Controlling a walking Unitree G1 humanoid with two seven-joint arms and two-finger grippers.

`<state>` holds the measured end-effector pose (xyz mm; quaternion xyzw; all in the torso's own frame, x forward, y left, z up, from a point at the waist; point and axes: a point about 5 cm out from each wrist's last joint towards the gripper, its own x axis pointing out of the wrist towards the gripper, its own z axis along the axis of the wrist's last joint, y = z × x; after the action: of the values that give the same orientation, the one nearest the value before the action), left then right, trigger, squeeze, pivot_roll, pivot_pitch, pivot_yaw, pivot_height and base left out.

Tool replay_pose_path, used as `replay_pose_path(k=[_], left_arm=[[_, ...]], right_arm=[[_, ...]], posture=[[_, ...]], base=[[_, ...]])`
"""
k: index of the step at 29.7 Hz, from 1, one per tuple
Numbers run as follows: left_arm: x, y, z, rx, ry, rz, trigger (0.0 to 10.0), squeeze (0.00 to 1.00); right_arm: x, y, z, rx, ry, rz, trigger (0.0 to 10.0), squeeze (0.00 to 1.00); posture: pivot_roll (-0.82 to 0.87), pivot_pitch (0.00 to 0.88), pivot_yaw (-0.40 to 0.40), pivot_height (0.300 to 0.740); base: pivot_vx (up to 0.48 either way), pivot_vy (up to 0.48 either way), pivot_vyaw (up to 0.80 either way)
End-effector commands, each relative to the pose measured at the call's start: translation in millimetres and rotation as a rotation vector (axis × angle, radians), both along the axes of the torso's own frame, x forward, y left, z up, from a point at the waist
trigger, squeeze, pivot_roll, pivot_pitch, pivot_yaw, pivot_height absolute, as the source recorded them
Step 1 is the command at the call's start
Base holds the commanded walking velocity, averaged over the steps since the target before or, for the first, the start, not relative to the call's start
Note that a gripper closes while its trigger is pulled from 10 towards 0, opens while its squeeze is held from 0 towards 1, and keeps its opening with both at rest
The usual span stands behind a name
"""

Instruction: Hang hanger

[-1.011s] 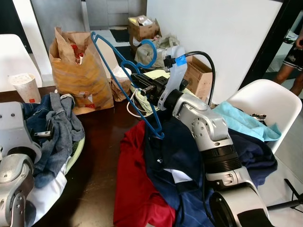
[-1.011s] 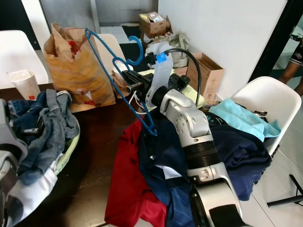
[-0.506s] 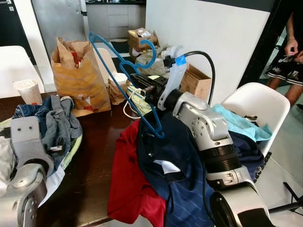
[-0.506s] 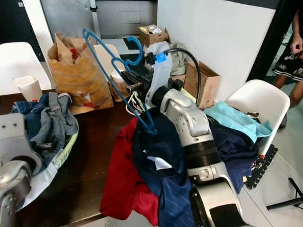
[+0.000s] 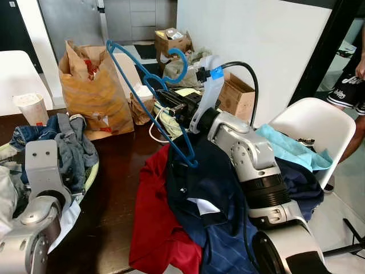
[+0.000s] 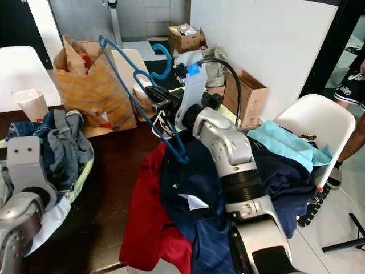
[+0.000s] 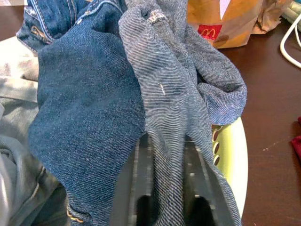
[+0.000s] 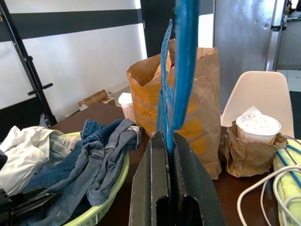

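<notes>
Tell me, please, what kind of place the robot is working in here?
Probably a home dining area used for sorting laundry. A dark wooden table holds piled clothes, a basket of jeans and a takeaway paper bag; white chairs stand around, and the right gripper holds a blue hanger.

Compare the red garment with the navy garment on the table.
The red garment is plain; the navy garment has thin stripes and a white patch. The red one spills over the table edge at the robot's left of the pile; the navy one lies over it, beneath the right arm. Both are crumpled and unhung.
</notes>
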<state>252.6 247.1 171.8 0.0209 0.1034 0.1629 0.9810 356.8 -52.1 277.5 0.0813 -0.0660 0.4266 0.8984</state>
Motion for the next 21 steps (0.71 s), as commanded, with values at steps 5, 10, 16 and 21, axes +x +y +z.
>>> replay_pose_path(k=[5, 10, 16, 21], left_arm=[[4.1, 8.9, 21, 0.082, -0.067, -0.009, 0.0, 0.0], [5.3, 13.4, 33, 0.078, -0.105, -0.001, 0.0, 0.0], [-9.7, 56.3, 164, 0.226, -0.549, 0.163, 0.0, 0.0], [-32.5, 71.1, 219, 0.355, -0.728, 0.275, 0.0, 0.0]], right_arm=[[-1.8, 3.4, 3, 0.021, -0.003, 0.024, 10.0, 0.0], [-1.6, 3.1, 3, 0.022, -0.004, 0.023, 10.0, 0.0], [-0.5, 1.9, 4, 0.031, -0.003, 0.023, 10.0, 0.0], [-0.2, 3.7, 4, 0.036, -0.004, 0.028, 10.0, 0.0]], posture=[[0.07, 0.026, -0.05, 0.74], [0.07, 0.026, -0.051, 0.74], [0.08, 0.015, -0.053, 0.74], [0.09, 0.007, -0.056, 0.74]], base=[[0.0, 0.0, 0.0], [0.0, 0.0, 0.0], [0.0, 0.0, 0.0], [0.0, 0.0, 0.0]])
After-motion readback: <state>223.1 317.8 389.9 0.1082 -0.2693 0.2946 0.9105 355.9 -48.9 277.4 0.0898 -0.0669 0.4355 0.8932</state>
